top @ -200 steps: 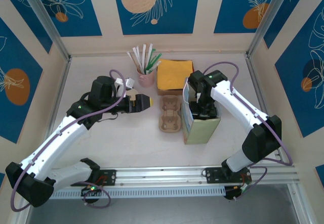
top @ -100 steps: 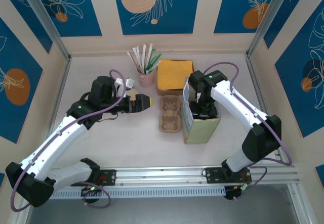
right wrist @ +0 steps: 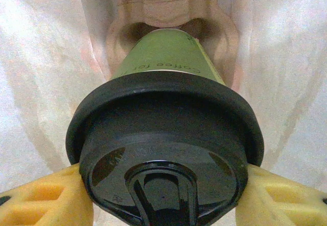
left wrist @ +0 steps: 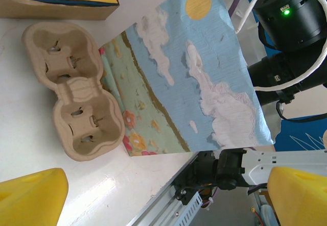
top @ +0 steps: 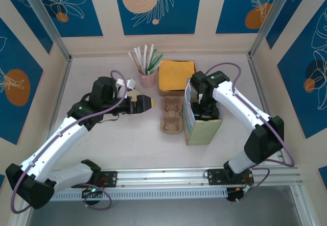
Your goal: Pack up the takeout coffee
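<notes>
The takeout coffee (right wrist: 164, 65), an olive-green cup with a black lid (right wrist: 163, 149), stands inside the paper bag (top: 203, 127). Its base sits in a well of a cardboard carrier (right wrist: 168, 4) at the bag's bottom. My right gripper (right wrist: 163, 198) is shut on it, with a yellow finger (right wrist: 38, 198) pressed to each side of the lid. From above, the right gripper (top: 204, 105) reaches down into the bag's open top. My left gripper (top: 146, 102) hovers open and holds nothing, left of a second, empty cup carrier (top: 172, 115) lying on the table beside the bag (left wrist: 194, 78).
A pink cup of straws (top: 147, 76) and a box of yellow napkins (top: 176, 76) stand at the back. The empty carrier (left wrist: 71, 101) touches the bag's left side. A metal rail (top: 163, 177) runs along the near edge.
</notes>
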You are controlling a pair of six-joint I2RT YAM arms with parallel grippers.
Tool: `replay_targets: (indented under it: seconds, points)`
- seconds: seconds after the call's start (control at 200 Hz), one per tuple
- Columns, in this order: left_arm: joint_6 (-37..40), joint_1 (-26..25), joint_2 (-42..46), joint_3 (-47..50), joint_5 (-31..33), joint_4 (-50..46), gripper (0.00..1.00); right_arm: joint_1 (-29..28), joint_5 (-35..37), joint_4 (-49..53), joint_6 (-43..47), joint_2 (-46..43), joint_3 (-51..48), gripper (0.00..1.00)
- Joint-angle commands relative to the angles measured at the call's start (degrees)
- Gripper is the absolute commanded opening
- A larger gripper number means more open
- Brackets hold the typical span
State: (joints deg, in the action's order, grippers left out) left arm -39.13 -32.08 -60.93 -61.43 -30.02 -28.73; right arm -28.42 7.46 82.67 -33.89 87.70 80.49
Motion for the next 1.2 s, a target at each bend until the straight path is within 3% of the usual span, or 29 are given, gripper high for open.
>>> replay_targets:
  seconds: [0.0,1.195]
  points:
    - [0.2,-0.4,-0.1,-0.1,-1.1,0.9,1.00,0.4,-0.9,0.4,0.5,0.4,-0.6,0.57]
    - [-0.2,-0.4,0.0,0.1,-0.8,1.0,1.00,0.2,-1.3,0.2,-0.3,-1.3,-2.2,0.57]
